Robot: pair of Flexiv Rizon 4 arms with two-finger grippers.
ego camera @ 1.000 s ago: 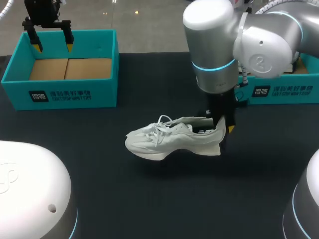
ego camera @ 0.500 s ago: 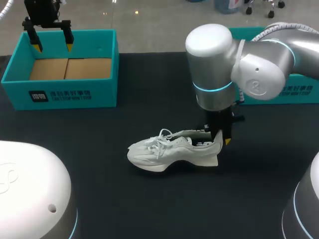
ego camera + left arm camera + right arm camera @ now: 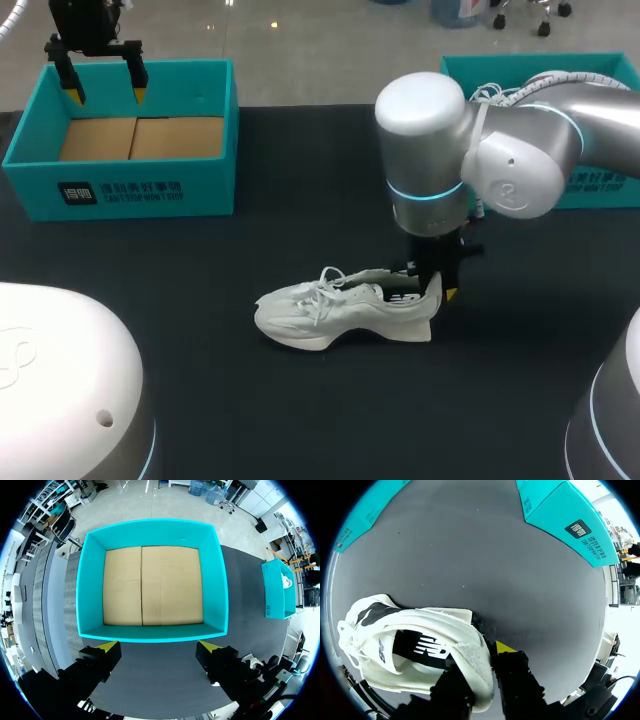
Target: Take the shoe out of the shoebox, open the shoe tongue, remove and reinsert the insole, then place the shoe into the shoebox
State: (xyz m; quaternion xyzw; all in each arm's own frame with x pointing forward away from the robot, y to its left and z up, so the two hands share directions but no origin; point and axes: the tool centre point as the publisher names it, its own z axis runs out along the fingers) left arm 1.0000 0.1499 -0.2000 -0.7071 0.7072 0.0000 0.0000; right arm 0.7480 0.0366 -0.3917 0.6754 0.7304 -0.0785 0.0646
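White shoe [image 3: 340, 310] upright on the black table [image 3: 300, 420], gripped at its heel by the right gripper [image 3: 440, 288].
The right wrist view shows the heel collar pinched, one finger inside and one outside; the head view shows this too. Far beyond the shoe's toe, the left gripper [image 3: 103, 88] hangs spread wide over a teal shoebox [image 3: 120, 190]; a second shoebox [image 3: 600, 185] lies behind the heel.

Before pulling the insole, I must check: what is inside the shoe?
A dark insole with white print shows through the opening of the shoe. One finger of the right gripper stands inside the heel. The toe end is hidden under the laces.
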